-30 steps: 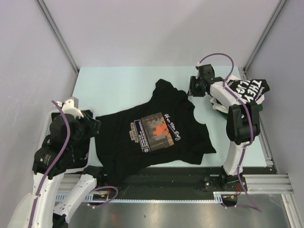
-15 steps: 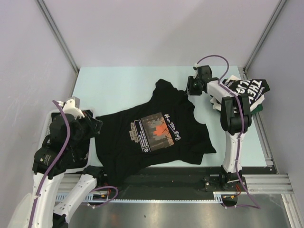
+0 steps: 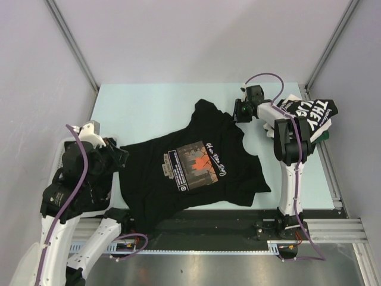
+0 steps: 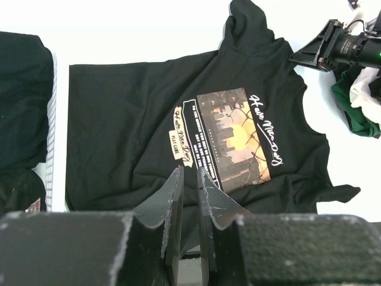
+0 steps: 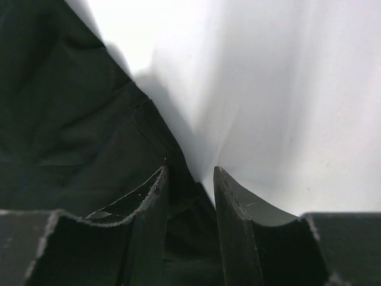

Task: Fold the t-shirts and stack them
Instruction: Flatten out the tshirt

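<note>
two black t-shirts show on the pale desk [image 3: 149, 110]; the printed t-shirt [image 3: 196, 170], with its orange-white chest rectangle, lies spread face up in the middle, collar toward the right, hem toward the left; the lettered t-shirt [image 3: 312, 110] sits bunched at the far right corner, on top of some green cloth [image 4: 351, 110]; the right pincer [image 3: 238, 112] is low at the far sleeve of the printed t-shirt; in the right wrist view its jaws stand moderately apart, straddling the cloth's edge, one finger [image 5: 149, 202] over black fabric, the other over bare desk, nothing pinched between them; the left pincer [image 4: 188, 173] hangs above the hem side of the printed t-shirt, its jaws at a narrow slit and holding nothing; beside it a white mesh basket [image 4: 50, 119] holds more dark clothing [image 4: 21, 89].
</note>
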### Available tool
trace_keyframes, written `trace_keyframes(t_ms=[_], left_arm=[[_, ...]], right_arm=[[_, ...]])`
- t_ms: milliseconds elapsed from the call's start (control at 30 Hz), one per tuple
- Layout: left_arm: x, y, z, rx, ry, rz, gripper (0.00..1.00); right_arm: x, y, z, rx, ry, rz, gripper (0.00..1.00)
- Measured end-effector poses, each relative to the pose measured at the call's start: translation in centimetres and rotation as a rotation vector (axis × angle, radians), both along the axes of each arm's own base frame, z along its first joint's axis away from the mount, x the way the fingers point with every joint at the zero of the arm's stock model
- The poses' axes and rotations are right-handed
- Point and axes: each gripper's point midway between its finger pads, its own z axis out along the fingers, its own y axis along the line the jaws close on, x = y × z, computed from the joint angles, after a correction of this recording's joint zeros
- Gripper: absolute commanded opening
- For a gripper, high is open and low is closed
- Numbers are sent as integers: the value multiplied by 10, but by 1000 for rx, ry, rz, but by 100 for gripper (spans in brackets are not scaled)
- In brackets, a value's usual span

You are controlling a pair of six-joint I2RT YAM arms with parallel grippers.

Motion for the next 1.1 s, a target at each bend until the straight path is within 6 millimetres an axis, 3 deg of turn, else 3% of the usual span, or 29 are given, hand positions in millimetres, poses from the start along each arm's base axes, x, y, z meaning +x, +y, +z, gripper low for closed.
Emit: trace_keyframes(t_ms=[133, 267, 467, 767, 933, 1100], left_arm=[[-3, 1, 4, 0, -2, 0, 18], [-5, 1, 4, 1, 1, 0, 18], [-8, 2, 1, 6, 20, 1, 18], [-14, 6, -2, 12, 30, 8, 18], [-18, 10, -6, 23, 42, 23, 18], [-20, 11, -6, 24, 40, 27, 18]], right_arm=[[4, 1, -2, 1, -10, 4, 22], [11, 6, -5, 13, -16, 14, 0], [22, 12, -5, 27, -30, 22, 0], [59, 16, 3, 11, -82, 5, 0], [83, -3, 22, 2, -140, -43, 0], [102, -41, 40, -10, -187, -118, 0]])
